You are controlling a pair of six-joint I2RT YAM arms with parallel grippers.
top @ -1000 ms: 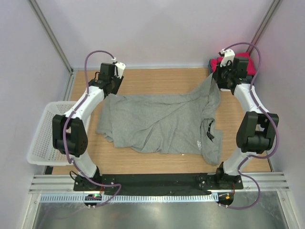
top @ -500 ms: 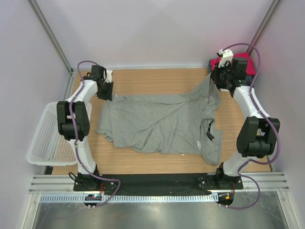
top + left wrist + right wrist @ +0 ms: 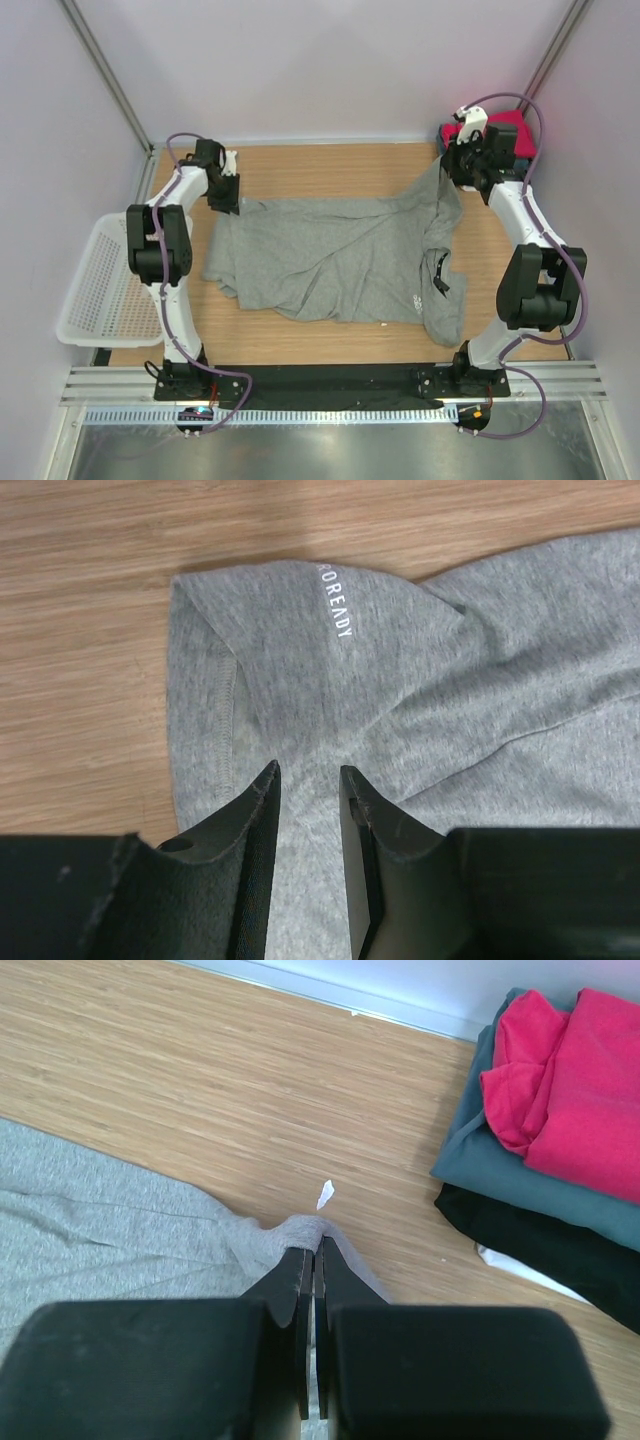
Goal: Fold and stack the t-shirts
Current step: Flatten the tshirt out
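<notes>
Wooden table (image 3: 330, 165), grey tee (image 3: 340, 255) spread mid-table. Left gripper (image 3: 308, 780) at 10 o'clock corner, jaws slightly apart straddling sleeve fabric. Right gripper (image 3: 312, 1260) pinches hem at 2 o'clock. Right wrist view shows magenta (image 3: 585, 1070), slate-blue (image 3: 510, 1175), black (image 3: 540, 1235) tees stacked.

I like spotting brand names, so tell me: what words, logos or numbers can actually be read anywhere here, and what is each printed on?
"ROREADY": white capital letters running along the corner of the large heather-grey cotton t-shirt, seen in the left wrist view; a fold may hide earlier letters.
Small white print below the grey shirt's dark inner collar, in the top view: too small to read.
Folded magenta-red, slate-blue and black t-shirts: no text visible.
</notes>
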